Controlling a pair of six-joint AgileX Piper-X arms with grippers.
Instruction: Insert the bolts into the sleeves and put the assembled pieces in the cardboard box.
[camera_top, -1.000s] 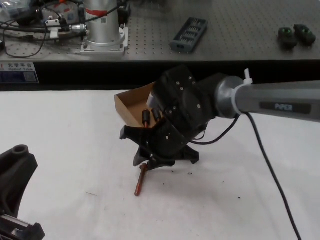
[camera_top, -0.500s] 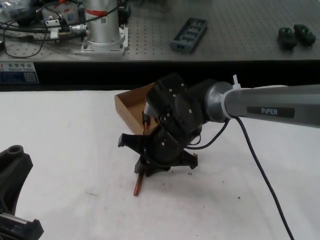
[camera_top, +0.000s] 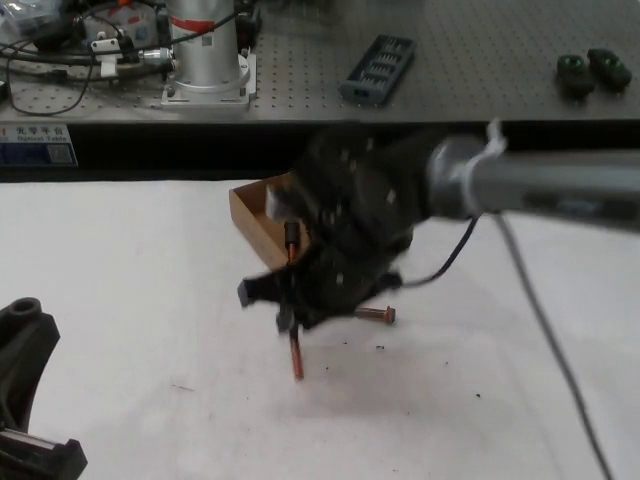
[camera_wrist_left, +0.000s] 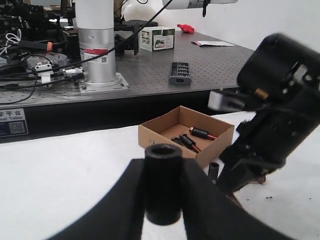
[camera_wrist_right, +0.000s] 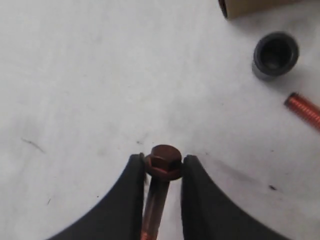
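Note:
My right gripper (camera_wrist_right: 162, 159) is shut on the head end of a copper bolt (camera_wrist_right: 156, 197); in the high view this bolt (camera_top: 296, 356) hangs from the gripper (camera_top: 292, 322) just above the white cloth. A second copper bolt (camera_top: 375, 314) lies on the cloth beside it. A loose black sleeve (camera_wrist_right: 276, 52) stands near the cardboard box (camera_wrist_left: 150, 135), which holds assembled pieces (camera_wrist_left: 192, 137). At the near left my left gripper (camera_wrist_left: 162, 172) is shut on another black sleeve (camera_wrist_left: 163, 192), held upright with its bore facing up.
A raised perforated bench (camera_top: 480, 60) runs along the back with a metal post (camera_top: 205, 45), cables, a dark bit holder (camera_top: 378, 66) and two small black parts (camera_top: 592, 70). The white cloth (camera_top: 480, 400) is open at the front and right.
My right arm has swung and lifted with the bolt, which now hangs more upright. A second bolt shows on the cloth to its right. The left gripper has drifted slightly left.

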